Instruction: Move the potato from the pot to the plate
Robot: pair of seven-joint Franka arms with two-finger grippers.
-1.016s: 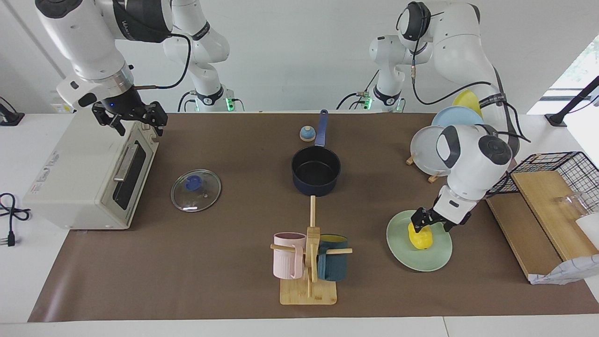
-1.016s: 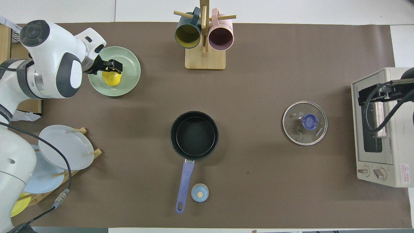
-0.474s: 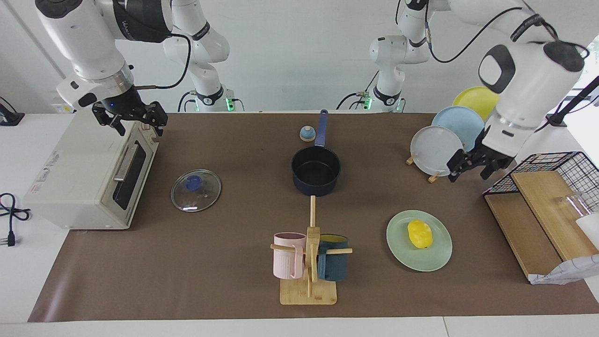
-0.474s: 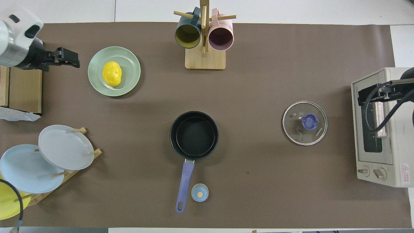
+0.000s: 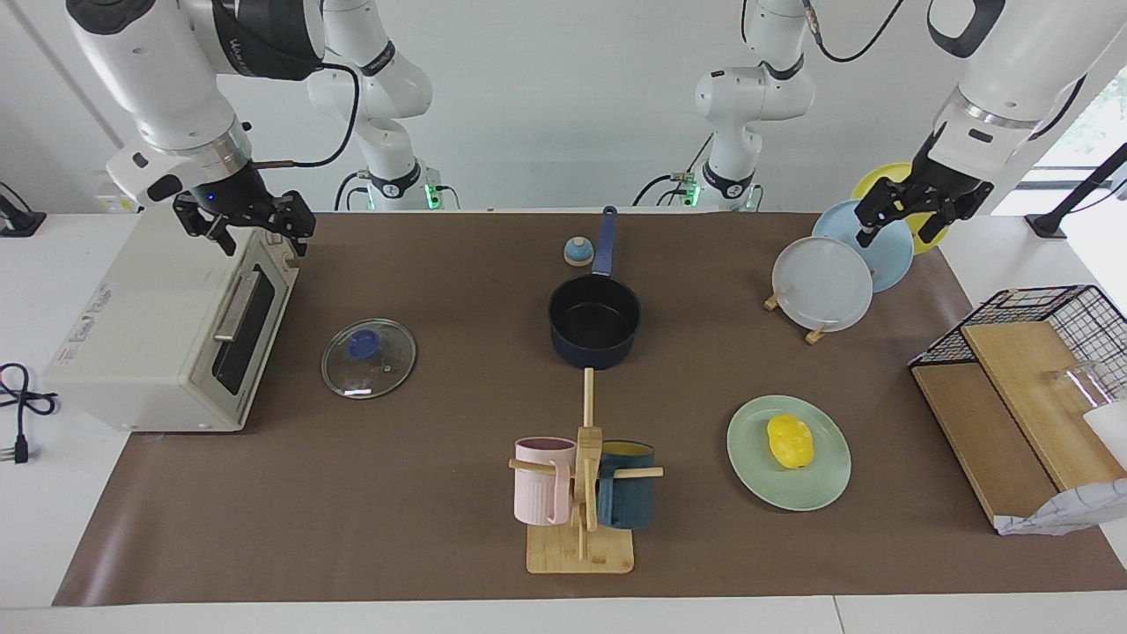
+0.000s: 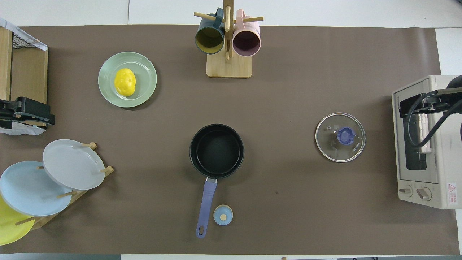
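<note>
Potato: the small, glossy, bright yellow lumpy toy potato (image 5: 790,441) lies on the pale mint-green round plate (image 5: 828,480), a little off its middle, with nothing touching it.
Plate: it sits flat on the brown table mat (image 5: 423,493), toward the left arm's end of the table and farther from the robots than the pot.
Pot: the small dark navy saucepan (image 5: 594,322) with a black inside stands uncovered near the middle of the mat, holding nothing; its long blue handle (image 5: 605,241) points toward the robots.
Lid: the round glass lid with a blue knob (image 5: 368,357) lies flat on the mat, well apart from the pot, toward the right arm's end.
Left gripper: the left gripper (image 5: 909,216) hangs in the air near the wooden rack of upright plates (image 5: 841,264), fingers spread apart and holding nothing.
Right gripper: the right gripper (image 5: 246,227) hangs over the top front edge of the cream-white toaster oven (image 5: 167,326), fingers apart and holding nothing.
Mug stand: a wooden stand (image 5: 581,519) carries a pink mug and a dark teal mug, beside the plate.
</note>
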